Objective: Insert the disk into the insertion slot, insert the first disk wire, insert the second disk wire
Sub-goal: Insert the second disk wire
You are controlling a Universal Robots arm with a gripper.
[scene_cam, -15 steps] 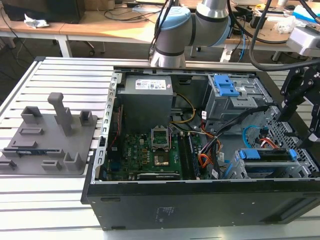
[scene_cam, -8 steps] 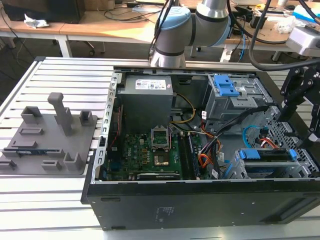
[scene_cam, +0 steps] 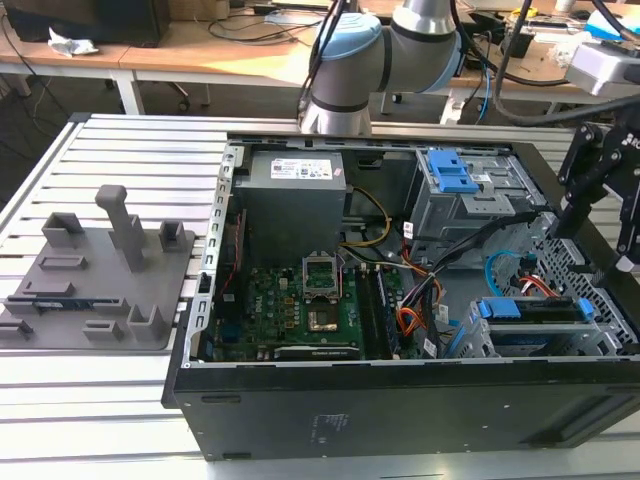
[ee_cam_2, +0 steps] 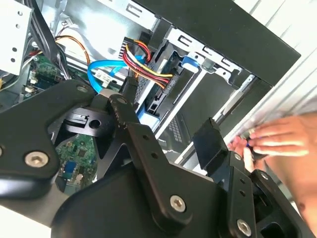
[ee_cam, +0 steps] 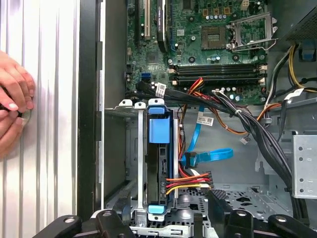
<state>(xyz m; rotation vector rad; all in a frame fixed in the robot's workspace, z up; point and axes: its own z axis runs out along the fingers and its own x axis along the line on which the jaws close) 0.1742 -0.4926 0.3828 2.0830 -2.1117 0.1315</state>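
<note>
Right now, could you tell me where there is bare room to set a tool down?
In the exterior view, the slatted table is bare before and beyond the grey fixture. Inside the computer case, cables crowd the disk, and a hand lies beside the case.

You've got a ribbed aluminium table under everything, with pale slats running 9 to 3 o'clock in the exterior view. The same slats show in the first wrist view. A grey fixture plate with upright pegs sits on it at 9 o'clock. Behind, at 12 o'clock, are wooden desks on white legs, with loose cables on top. The floor below them is dark, at 10 o'clock. There's a black box and a crumpled white scrap at 11 o'clock. The light is bright and even.
</note>
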